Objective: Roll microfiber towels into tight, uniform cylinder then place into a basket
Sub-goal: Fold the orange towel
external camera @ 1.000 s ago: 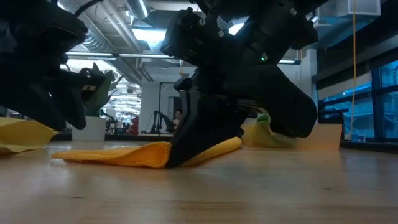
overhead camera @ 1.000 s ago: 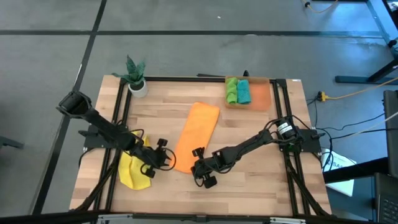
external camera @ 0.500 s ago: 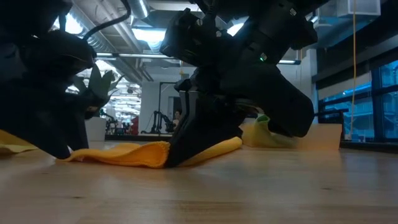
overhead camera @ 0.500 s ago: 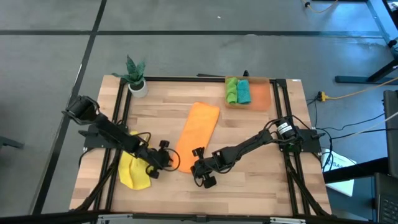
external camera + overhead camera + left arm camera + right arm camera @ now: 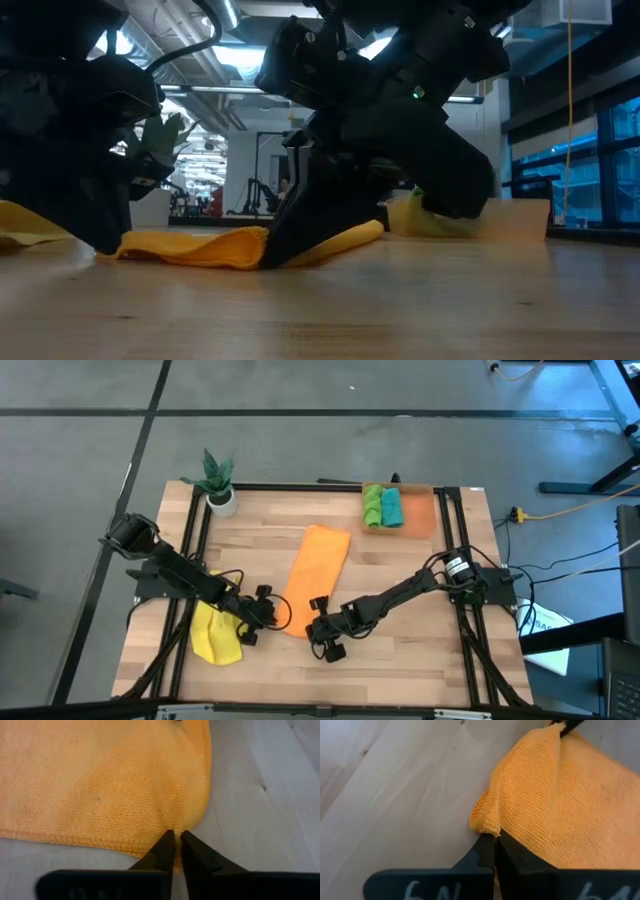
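Note:
The orange towel lies flat and lengthwise on the table, its near end between my two grippers. My left gripper is shut on the near end's left side. My right gripper is shut on its right corner. The yellow towel lies crumpled on the table by the left arm. The green towel and the teal towel lie rolled in the orange basket at the far right. My left gripper pinches the orange towel's hemmed near edge close to its corner, between its two fingers. The fingers come low from the table's left. The towel lies on the table. My right gripper pinches the orange towel's other near corner between its two fingers, low, from the table's near right. The corner is bunched and slightly raised; the rest lies on the table.
A small potted plant stands at the far left corner. Black frame rails run along the table's left and right sides. Bare wood lies between the towel and the basket and along the near edge.
My left gripper has come down to the orange towel's near left corner. My right gripper has kept its place at the other corner.

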You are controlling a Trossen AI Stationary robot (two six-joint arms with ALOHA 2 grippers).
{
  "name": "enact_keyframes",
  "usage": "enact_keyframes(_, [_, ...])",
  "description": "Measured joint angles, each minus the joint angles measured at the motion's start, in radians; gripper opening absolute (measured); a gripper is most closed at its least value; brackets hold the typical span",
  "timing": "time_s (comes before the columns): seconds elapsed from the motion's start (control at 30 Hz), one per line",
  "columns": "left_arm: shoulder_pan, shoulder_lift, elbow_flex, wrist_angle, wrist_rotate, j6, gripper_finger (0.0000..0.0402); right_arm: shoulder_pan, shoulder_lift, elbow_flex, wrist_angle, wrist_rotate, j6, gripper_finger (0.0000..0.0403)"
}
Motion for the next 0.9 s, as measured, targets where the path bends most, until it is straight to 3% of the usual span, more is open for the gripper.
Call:
enact_keyframes(0.07, [0.0,0.0,-0.001,-0.003,0.004,-0.01,0.0007,0.0,0.0,0.0,0.001,0.0,0.024,0.0003])
enact_keyframes(0.37, [0.028,-0.029,0.03,-0.047,0.049,-0.154,0.0,-0.001,-0.02,-0.001,-0.032,0.004,0.153,0.0003])
enact_keyframes(0.6, [0.116,-0.039,0.152,-0.336,0.146,-0.311,0.0,-0.011,-0.047,0.0,-0.087,-0.022,0.268,0.0003])
enact_keyframes(0.9, [0.193,-0.039,0.294,-0.401,0.24,-0.342,0.0,-0.007,-0.063,-0.002,-0.105,-0.064,0.342,0.0003])
